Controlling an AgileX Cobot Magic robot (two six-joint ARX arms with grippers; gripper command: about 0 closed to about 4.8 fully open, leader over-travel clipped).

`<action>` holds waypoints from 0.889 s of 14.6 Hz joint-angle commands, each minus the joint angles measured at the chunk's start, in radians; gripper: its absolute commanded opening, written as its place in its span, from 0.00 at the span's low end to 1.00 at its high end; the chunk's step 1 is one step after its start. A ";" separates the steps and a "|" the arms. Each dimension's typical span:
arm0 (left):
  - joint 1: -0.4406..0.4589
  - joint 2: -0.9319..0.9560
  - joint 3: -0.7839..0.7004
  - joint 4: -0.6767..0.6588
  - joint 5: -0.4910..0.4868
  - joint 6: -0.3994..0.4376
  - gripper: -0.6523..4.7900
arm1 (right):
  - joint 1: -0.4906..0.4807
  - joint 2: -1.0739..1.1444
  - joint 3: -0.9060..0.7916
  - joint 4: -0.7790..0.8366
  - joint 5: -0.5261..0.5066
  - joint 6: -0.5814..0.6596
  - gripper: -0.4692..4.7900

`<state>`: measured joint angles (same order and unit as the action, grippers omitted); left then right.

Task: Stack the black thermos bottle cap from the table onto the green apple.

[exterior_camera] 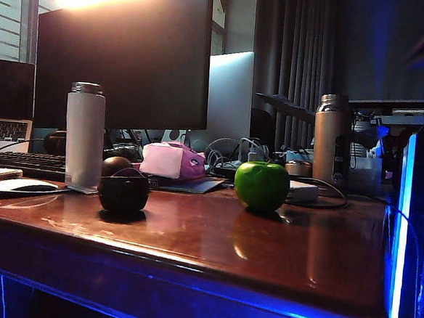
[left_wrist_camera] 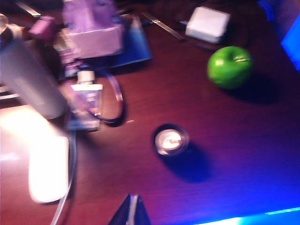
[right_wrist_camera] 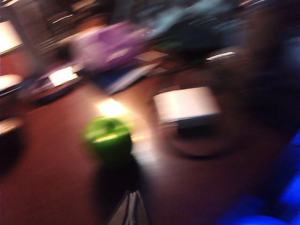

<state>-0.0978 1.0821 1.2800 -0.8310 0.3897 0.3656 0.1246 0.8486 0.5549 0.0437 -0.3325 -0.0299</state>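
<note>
Currently the black thermos bottle cap (exterior_camera: 123,189) stands free on the surface (exterior_camera: 214,239), well apart from the green apple (exterior_camera: 262,186), leaving clear access from above. The left claw (left_wrist_camera: 132,209) and right claw (right_wrist_camera: 130,206) are both empty. Monitors, bottles and cables crowd the dim room's rear edge.

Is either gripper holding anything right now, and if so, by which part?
Nothing is held. The left gripper and right gripper are shut on nothing, above the table; the black thermos bottle cap and green apple sit untouched.
</note>
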 commanded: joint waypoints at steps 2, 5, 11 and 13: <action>0.003 -0.002 0.003 0.022 -0.011 0.001 0.11 | 0.077 0.120 0.003 0.175 -0.114 0.086 0.09; 0.003 -0.002 0.003 0.021 -0.011 0.001 0.11 | 0.140 0.277 0.003 0.388 -0.119 0.083 0.09; 0.002 -0.002 0.003 0.021 -0.008 0.001 0.11 | 0.348 0.664 0.030 0.787 -0.116 0.063 1.00; 0.002 -0.002 0.003 0.021 -0.008 0.001 0.11 | 0.403 0.761 0.082 0.809 -0.113 0.034 1.00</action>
<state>-0.0959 1.0824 1.2800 -0.8234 0.3782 0.3660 0.5098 1.5875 0.6071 0.8146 -0.4461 0.0299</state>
